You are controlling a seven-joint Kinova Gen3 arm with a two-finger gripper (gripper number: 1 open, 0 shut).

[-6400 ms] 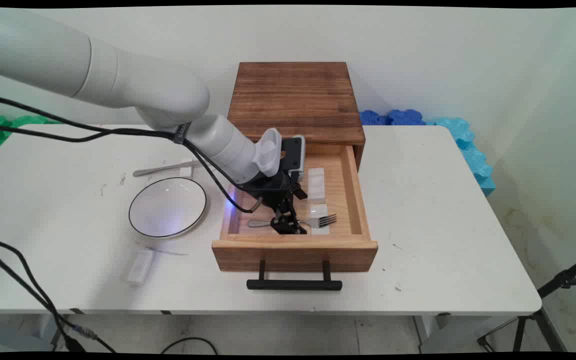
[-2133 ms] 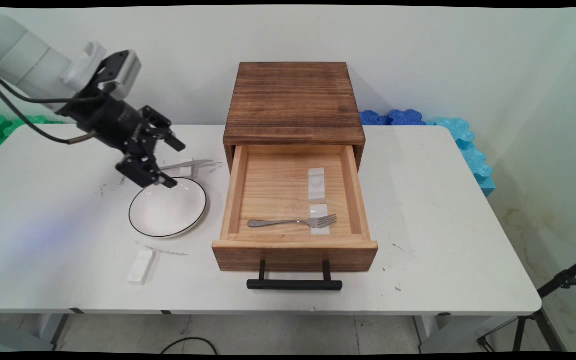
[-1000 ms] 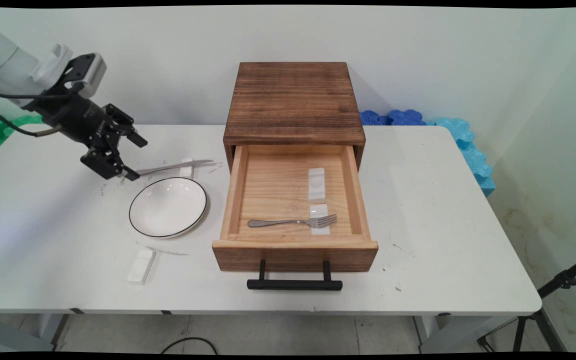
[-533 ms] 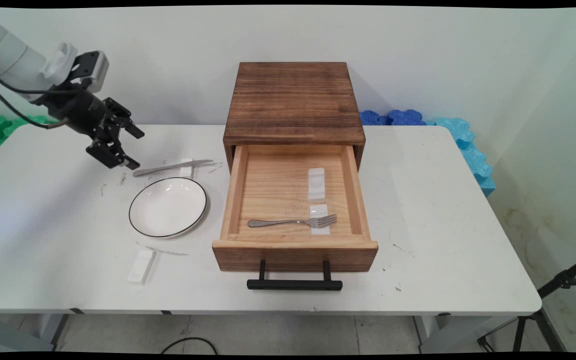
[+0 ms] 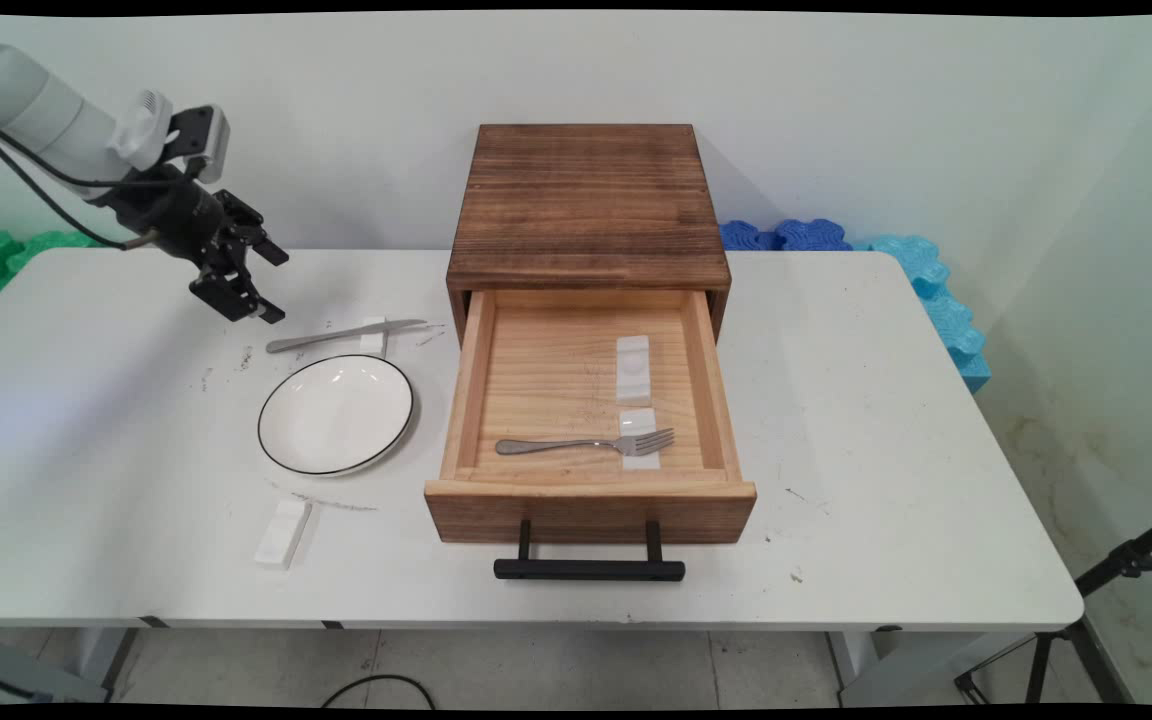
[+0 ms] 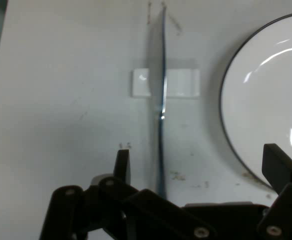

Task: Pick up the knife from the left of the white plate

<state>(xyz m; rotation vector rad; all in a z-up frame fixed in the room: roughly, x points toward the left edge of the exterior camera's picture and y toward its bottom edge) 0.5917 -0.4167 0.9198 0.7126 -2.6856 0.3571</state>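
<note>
My gripper (image 5: 273, 287) hangs open above the table's far left part, just left of the handle end of a metal knife (image 5: 341, 335). In the hand view the knife (image 6: 161, 100) runs straight up from between my fingers (image 6: 122, 162), and its blade rests on a small white block (image 6: 143, 83). My gripper (image 6: 200, 165) holds nothing and is not touching the knife. A white plate with a dark rim (image 5: 336, 413) lies just in front of the knife and shows as the plate (image 6: 270, 100) at the right of the hand view.
A wooden cabinet (image 5: 586, 200) stands mid-table with its drawer (image 5: 589, 500) pulled out. Inside the drawer a fork (image 5: 586, 443) rests with its tines on a white block (image 5: 639, 455), and another block (image 5: 633, 365) lies behind it. A loose white block (image 5: 282, 533) lies near the front left.
My gripper left the fork in the drawer and swung left to the knife. Over the last second it rose a little and shifted slightly right, staying open.
</note>
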